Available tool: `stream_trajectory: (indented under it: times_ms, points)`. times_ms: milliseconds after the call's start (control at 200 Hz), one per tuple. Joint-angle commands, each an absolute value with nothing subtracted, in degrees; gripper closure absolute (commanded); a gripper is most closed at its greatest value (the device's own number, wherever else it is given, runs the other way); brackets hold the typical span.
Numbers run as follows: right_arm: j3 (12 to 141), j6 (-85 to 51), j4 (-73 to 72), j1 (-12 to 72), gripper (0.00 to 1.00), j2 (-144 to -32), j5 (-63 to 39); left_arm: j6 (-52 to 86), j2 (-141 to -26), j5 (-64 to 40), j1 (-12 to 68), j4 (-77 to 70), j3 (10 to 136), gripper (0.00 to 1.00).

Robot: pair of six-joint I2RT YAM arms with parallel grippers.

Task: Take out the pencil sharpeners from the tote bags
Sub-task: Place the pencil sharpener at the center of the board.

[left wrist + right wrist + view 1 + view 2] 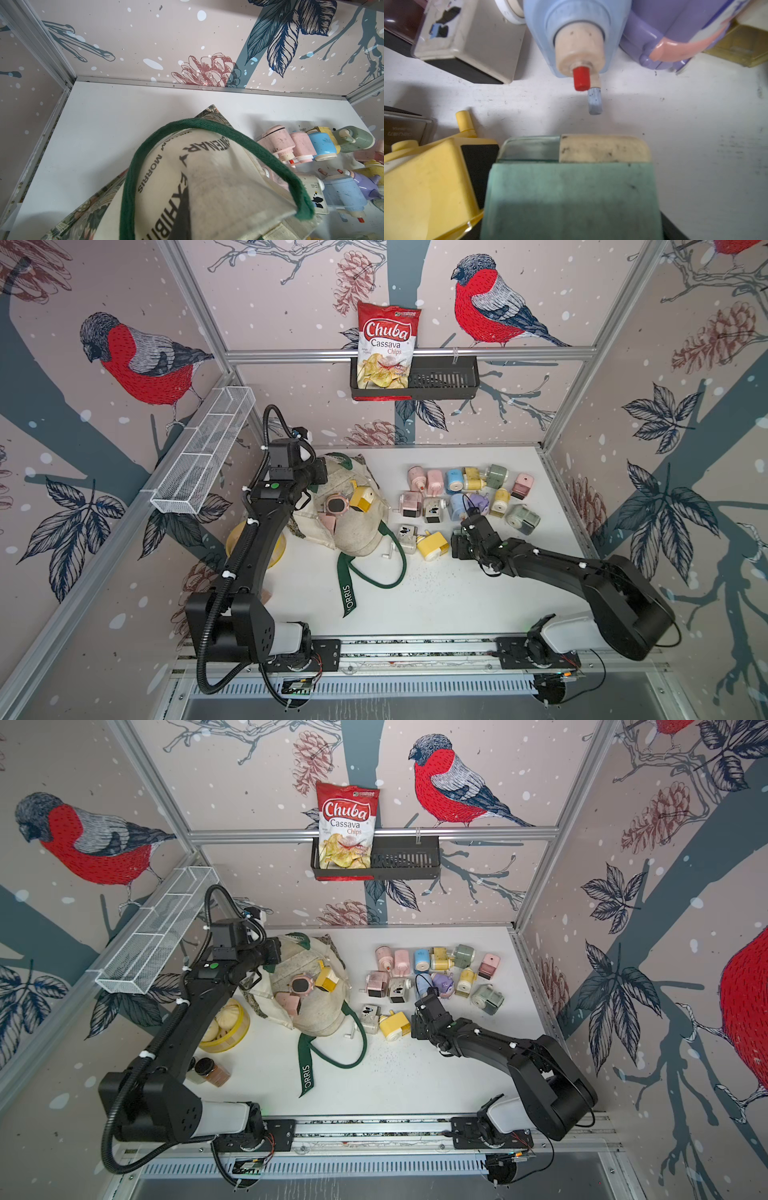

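Now | left gripper (pixel 319 477) pinching limp tote bag (pixel 358 531) | right gripper (pixel 457 548) wide, holding green pencil sharpener (pixel 571 197) | rigid, slick, likely light: clamp flat sides

I count about eighteen pencil sharpeners (pixel 432 545), one tote bag (pixel 357 531), two baskets (pixel 453 377).

The tote bag (pixel 218 197) covers the left gripper (pixel 321 477); the green sharpener (pixel 571 197), blurred and cut off, hides the right gripper (pixel 471 516) jaws.
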State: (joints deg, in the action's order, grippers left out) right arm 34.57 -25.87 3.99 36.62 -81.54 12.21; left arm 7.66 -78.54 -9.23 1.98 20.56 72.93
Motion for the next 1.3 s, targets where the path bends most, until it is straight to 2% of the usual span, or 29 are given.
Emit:
stream_trajectory:
  times_ms: [0, 710, 791, 961, 1296]
  points:
    - [34.7, -26.6, 1.3, 36.6, 0.46, -82.3, 11.2, 7.9, -78.0, -10.2, 1.9, 16.0, 73.5, 1.0]
    - [38.3, -28.5, -1.2, 37.4, 0.4, -90.3, 9.8, 7.8, -77.7, -9.9, 1.9, 16.0, 73.5, 1.0]
    - [38.6, -28.7, -1.2, 37.5, 0.36, -90.6, 10.1, 7.9, -77.7, -10.0, 1.9, 16.0, 73.4, 1.0]
    - [38.8, -28.8, -0.3, 38.3, 0.2, -89.6, 11.0, 7.8, -77.7, -10.0, 1.8, 16.0, 73.4, 1.0]
    - [38.7, -28.8, 2.1, 38.4, 0.08, -85.3, 13.3, 7.8, -77.7, -9.9, 1.9, 16.1, 73.5, 1.0]
